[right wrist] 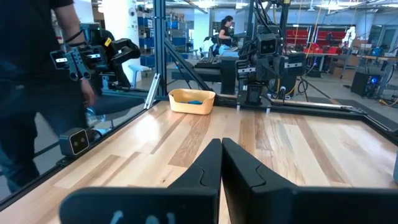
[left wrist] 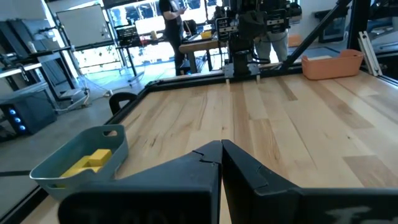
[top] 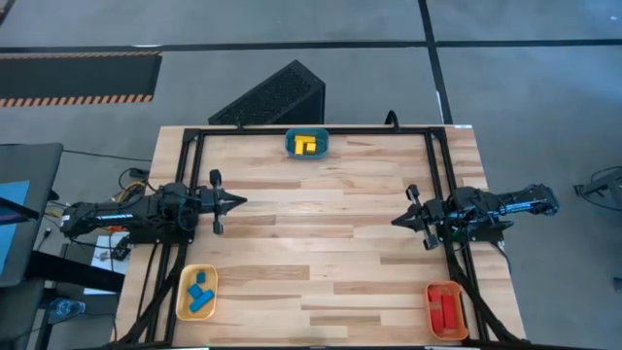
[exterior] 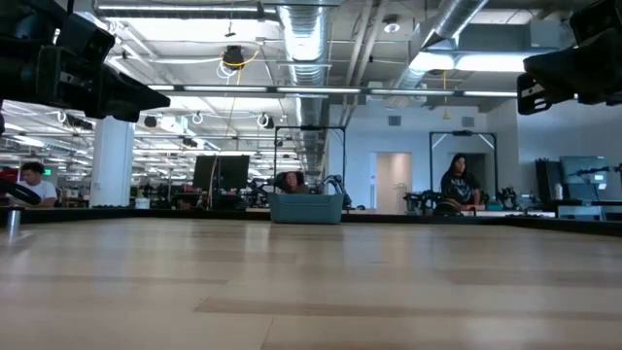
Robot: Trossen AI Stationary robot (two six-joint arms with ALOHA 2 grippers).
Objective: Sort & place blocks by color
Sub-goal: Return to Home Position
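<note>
Sorted on the table (top: 321,233): yellow blocks (top: 307,145) in the teal tray (top: 327,144) at the far edge, blue blocks (top: 199,292) in the yellow tray (top: 181,288), red blocks (top: 447,311) in the orange tray (top: 429,306). Left tool (top: 238,202) and right tool (top: 397,221) pinched closed, empty, at opposite sides. Probably light, rigid, smooth; best gripped across flat opposite faces.

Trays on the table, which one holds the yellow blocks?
The teal tray at the far edge; the yellow tray holds blue blocks, the orange-red tray red blocks.

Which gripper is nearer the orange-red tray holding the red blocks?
Right. The right gripper is on the same table side as the orange-red tray; the left gripper is over the opposite side.
</note>
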